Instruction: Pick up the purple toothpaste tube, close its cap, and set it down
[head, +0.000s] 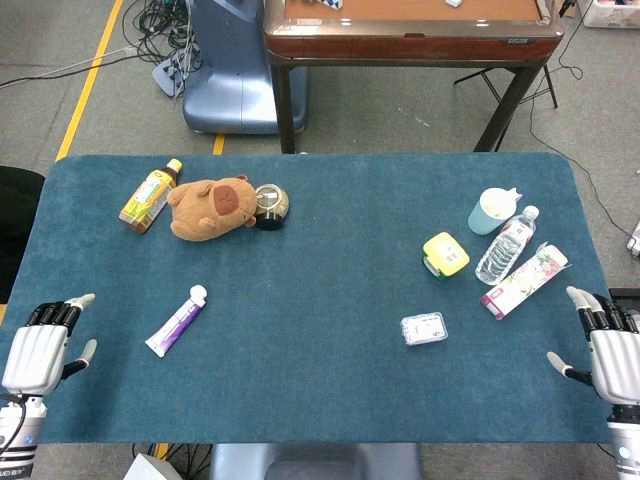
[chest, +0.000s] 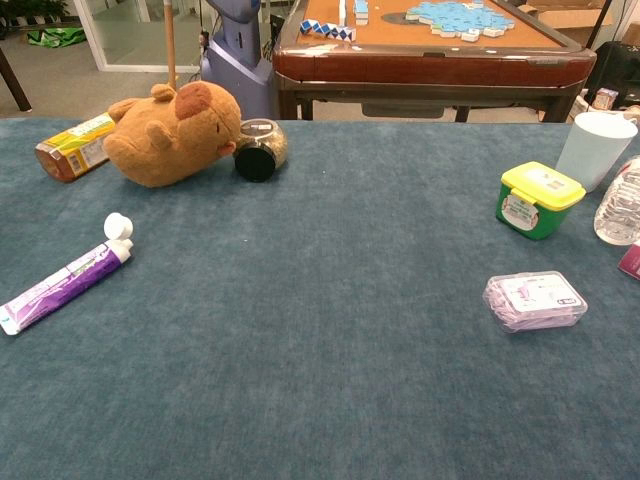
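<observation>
The purple toothpaste tube (head: 176, 324) lies flat on the blue tablecloth at the left front, its white flip cap (head: 198, 294) open and pointing away from me. The chest view shows the same tube (chest: 62, 286) with its cap (chest: 119, 226) tipped up. My left hand (head: 42, 345) hovers at the table's left front edge, open, well left of the tube and apart from it. Open as well, my right hand (head: 608, 342) sits at the right front edge, far from the tube. Neither hand appears in the chest view.
A brown plush toy (head: 210, 207), an orange bottle (head: 150, 196) and a dark round jar (head: 270, 206) lie behind the tube. On the right are a yellow-lidded box (head: 445, 254), a clear small case (head: 424, 328), a cup (head: 492, 211), a water bottle (head: 505, 247) and a flowered carton (head: 525, 281).
</observation>
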